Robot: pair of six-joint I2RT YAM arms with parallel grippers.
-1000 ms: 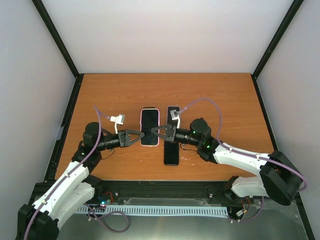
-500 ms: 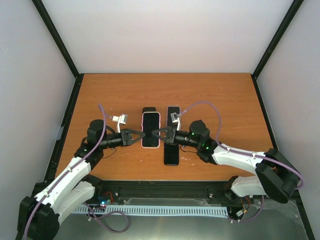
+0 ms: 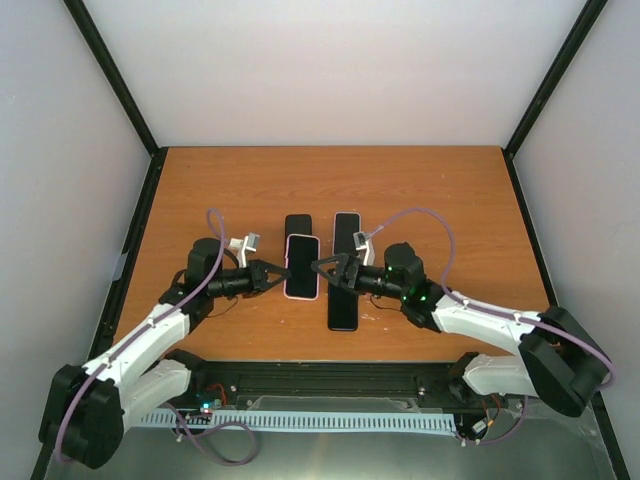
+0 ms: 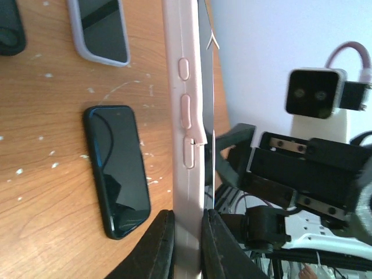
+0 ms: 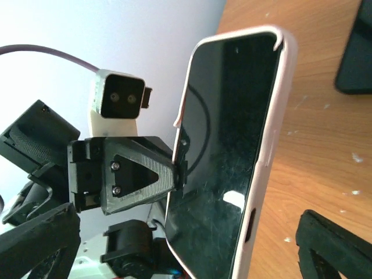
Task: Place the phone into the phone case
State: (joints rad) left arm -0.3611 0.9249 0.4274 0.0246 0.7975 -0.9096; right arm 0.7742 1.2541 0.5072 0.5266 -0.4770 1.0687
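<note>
The pink phone case [image 3: 302,267] holds the dark phone [image 5: 226,145], mid-frame. The left pincer [image 3: 281,273] is clenched on its edge. The right pincer [image 3: 319,266] is spread wide beside it.

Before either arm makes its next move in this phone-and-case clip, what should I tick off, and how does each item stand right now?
1. Left gripper clamped on the edge of the pink case: ok.
2. Right gripper open, with its fingers spread wide of the phone: ok.
3. Phone fully seated in the case: not ok. The case lip stands off the screen edge beside the left gripper.
4. Case held up off the table: ok.
5. Black phone lying flat on the table, apart from the held case: ok.
6. Lower corners of the case seated: cannot tell, as they are out of frame.
</note>
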